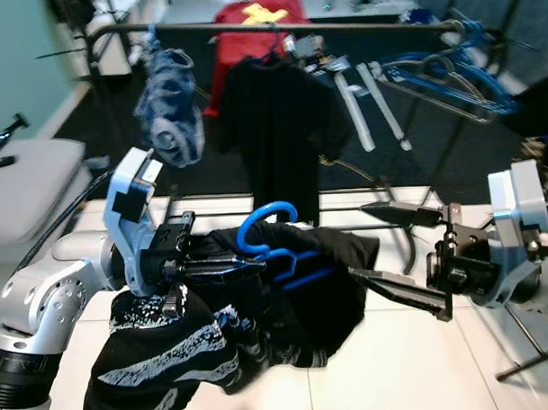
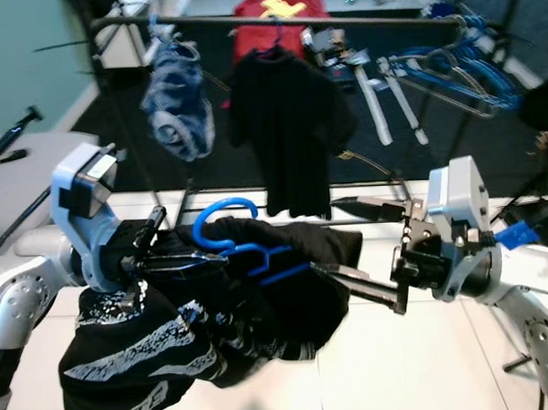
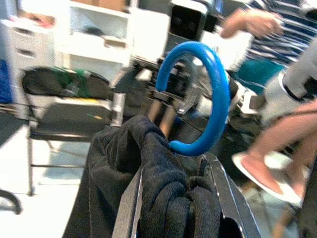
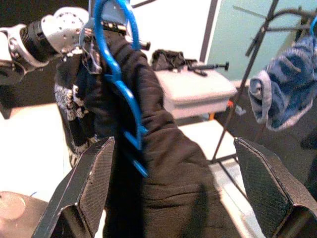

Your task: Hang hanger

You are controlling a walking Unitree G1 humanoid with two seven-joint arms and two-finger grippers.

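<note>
Left hand [image 1: 224, 263] pinches the dark garment [image 1: 260, 313] draped on the blue hanger [image 1: 274, 245] at its left shoulder, near and below the rail [image 1: 277, 28] with its black shirt [image 1: 285, 124], while the right hand [image 1: 383, 246] stands spread around the cloth, not touching. Along the left wrist, the fingers [image 3: 225, 198] clamp bunched cloth under the hook [image 3: 200, 94]. From the right wrist, the fingers [image 4: 96, 178] flank the soft, limp, probably light garment; the stiff, slick plastic hanger seems the firmer hold.
</note>
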